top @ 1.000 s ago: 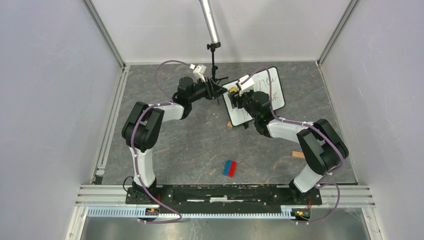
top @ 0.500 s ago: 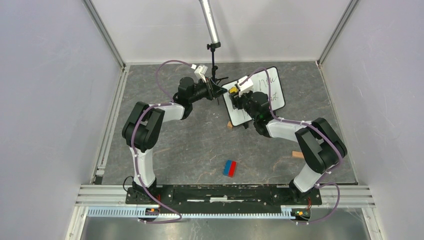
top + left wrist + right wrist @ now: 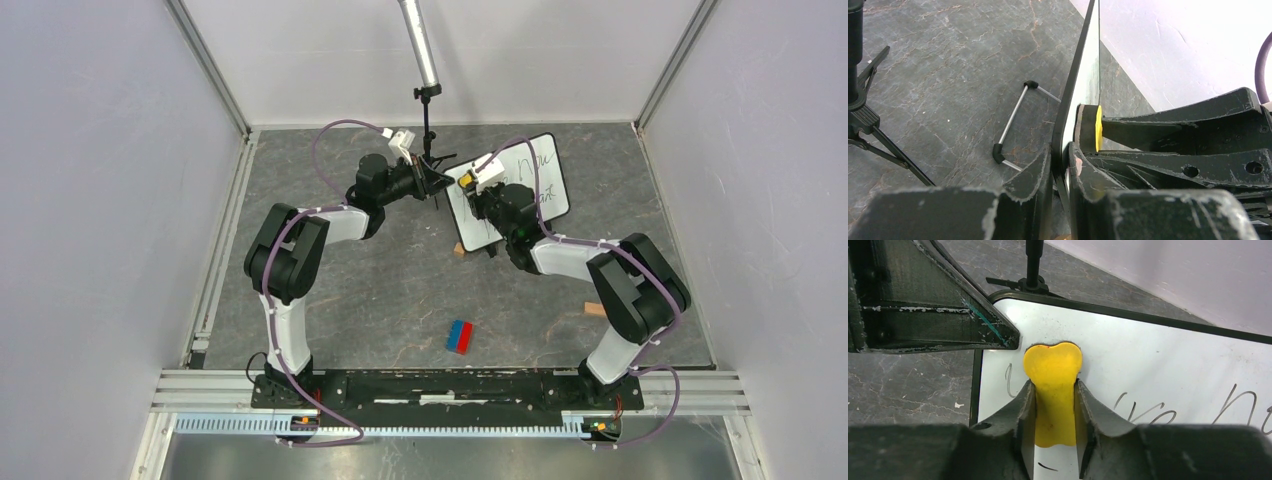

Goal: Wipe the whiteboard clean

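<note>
The whiteboard [image 3: 520, 180] stands tilted at the table's back, white with a thin black frame and black handwriting. It fills the right wrist view [image 3: 1158, 370] and shows edge-on in the left wrist view [image 3: 1083, 75]. My left gripper [image 3: 438, 182] [image 3: 1060, 160] is shut on the board's left edge. My right gripper [image 3: 472, 190] [image 3: 1054, 390] is shut on a yellow eraser [image 3: 1053, 375] with a dark pad, pressed flat on the board's upper left part; the eraser also shows in the left wrist view [image 3: 1096, 127].
A black tripod [image 3: 428, 120] with a silver pole stands just behind the board's left end. A red and blue block [image 3: 460, 336] lies near the front middle. One small wooden piece lies at the right, another by the board's lower left corner. The board's wire foot [image 3: 1010, 125] rests on the table.
My right gripper with the eraser has barely moved along the board. My left gripper has stayed on the board's edge.
</note>
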`<act>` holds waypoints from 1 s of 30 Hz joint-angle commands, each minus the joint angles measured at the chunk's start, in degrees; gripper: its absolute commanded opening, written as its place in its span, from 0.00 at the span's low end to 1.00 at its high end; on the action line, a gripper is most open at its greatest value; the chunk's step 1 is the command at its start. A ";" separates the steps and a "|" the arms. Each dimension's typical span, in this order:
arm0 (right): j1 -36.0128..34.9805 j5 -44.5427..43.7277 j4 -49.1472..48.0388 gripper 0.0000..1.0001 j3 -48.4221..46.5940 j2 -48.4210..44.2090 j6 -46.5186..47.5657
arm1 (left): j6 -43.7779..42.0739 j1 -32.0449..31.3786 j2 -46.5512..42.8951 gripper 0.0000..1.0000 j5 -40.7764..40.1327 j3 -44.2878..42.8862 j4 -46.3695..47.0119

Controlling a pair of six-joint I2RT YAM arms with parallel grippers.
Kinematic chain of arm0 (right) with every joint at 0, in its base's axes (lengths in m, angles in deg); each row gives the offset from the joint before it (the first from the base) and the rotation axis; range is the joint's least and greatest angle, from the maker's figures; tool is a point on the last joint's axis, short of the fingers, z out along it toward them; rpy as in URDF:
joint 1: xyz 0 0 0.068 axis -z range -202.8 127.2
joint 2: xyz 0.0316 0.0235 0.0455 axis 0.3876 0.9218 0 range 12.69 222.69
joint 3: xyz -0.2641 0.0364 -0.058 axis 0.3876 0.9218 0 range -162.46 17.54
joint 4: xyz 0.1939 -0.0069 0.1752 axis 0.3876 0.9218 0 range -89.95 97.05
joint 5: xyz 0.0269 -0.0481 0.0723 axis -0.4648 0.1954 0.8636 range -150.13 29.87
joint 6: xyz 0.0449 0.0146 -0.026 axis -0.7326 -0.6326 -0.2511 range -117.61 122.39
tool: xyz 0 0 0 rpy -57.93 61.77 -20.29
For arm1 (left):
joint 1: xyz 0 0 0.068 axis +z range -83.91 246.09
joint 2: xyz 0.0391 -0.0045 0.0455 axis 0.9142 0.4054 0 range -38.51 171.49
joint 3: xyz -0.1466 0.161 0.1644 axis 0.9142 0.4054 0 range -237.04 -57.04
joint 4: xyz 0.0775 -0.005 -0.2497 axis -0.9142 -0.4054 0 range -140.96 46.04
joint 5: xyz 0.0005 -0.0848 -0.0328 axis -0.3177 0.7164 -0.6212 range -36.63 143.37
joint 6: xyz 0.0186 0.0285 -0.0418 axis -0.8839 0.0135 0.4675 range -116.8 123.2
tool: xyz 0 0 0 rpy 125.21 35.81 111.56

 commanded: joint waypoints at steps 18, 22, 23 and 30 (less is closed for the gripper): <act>-4.57 -6.15 1.69 0.09 -0.83 2.22 -1.59 | -5.03 -0.36 -0.07 0.02 0.31 -0.57 1.12; -0.42 -9.29 3.78 0.09 -0.02 2.14 -5.55 | -6.19 -0.36 -0.58 0.02 0.56 -0.02 0.78; 0.91 -9.62 4.31 0.09 0.21 2.06 -6.01 | -6.53 -0.38 -0.68 0.02 0.58 0.08 0.36; 3.94 -9.04 7.30 0.09 -0.16 2.06 -7.40 | -6.83 -0.34 -0.38 0.02 1.24 -0.26 -0.43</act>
